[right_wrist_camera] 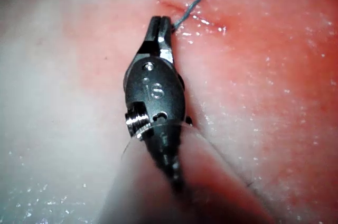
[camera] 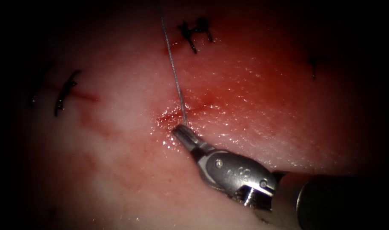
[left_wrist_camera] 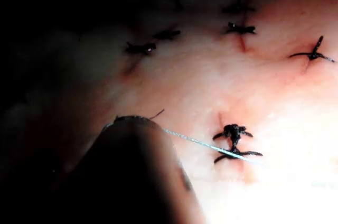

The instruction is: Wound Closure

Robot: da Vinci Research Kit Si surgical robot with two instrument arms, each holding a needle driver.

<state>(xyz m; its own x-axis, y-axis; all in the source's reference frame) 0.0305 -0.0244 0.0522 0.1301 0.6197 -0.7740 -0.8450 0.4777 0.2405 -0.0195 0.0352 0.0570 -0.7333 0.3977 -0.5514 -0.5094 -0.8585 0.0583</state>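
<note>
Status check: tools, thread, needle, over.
Right tool shut on thread at the cut. Thread runs taut up and away. Earlier stitches tied nearby.

Endoscope view: one needle driver tool (camera: pixel 180 131); one thread strand (camera: pixel 174 72); one tissue (camera: pixel 118 170); one open cut (camera: pixel 181 113); three knotted stitches: (camera: pixel 195 33), (camera: pixel 64 93), (camera: pixel 316 64).

right tool (camera: pixel 181 133) on tissue (camera: pixel 288 110) beside cut (camera: pixel 181 113), jaws closed on thread (camera: pixel 174 72); thread runs back past tied stitch (camera: pixel 195 33) behind.
</note>
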